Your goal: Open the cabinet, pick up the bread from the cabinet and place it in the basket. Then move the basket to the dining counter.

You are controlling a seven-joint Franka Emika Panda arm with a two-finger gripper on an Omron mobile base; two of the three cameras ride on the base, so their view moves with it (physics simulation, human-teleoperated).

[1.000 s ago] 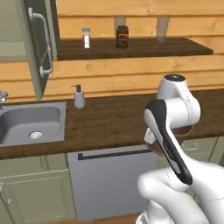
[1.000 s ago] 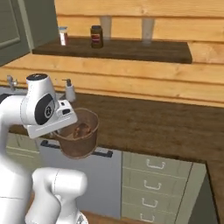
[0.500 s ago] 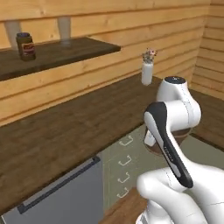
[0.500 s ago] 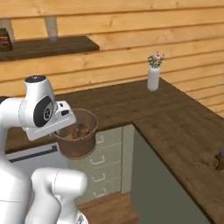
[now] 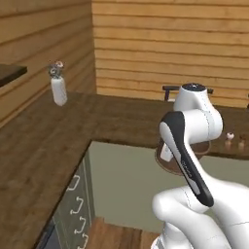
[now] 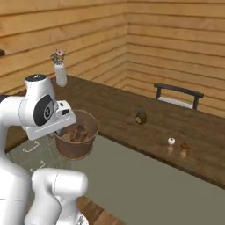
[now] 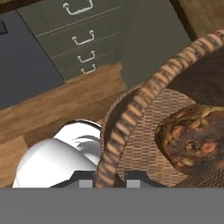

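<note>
My gripper (image 6: 66, 131) is shut on the rim of the small round brown basket (image 6: 78, 145) and holds it in the air in front of the robot's body. In the hand view the woven rim (image 7: 131, 114) runs up from between the fingertips of the gripper (image 7: 109, 181). A dark crusty piece of bread (image 7: 191, 141) lies inside the basket; the right base view shows the bread (image 6: 79, 132) too. From the left, the arm hides most of the basket (image 5: 167, 164). The dining counter (image 6: 115, 110) runs beyond the basket as a long dark wood top (image 5: 121, 121). The cabinet is out of view.
A white vase with flowers (image 6: 60, 74) stands at the counter's far corner. A brown jar (image 6: 141, 117) and two small shakers (image 6: 171, 141) sit on the counter, with a chair (image 6: 178, 94) behind. Green drawers (image 5: 76, 204) line the left side; wooden floor lies below.
The whole picture has swung past the sink, shelf and worktop to the corner and the long counter, so the camera has moved. The basket stays held in front of the body.
</note>
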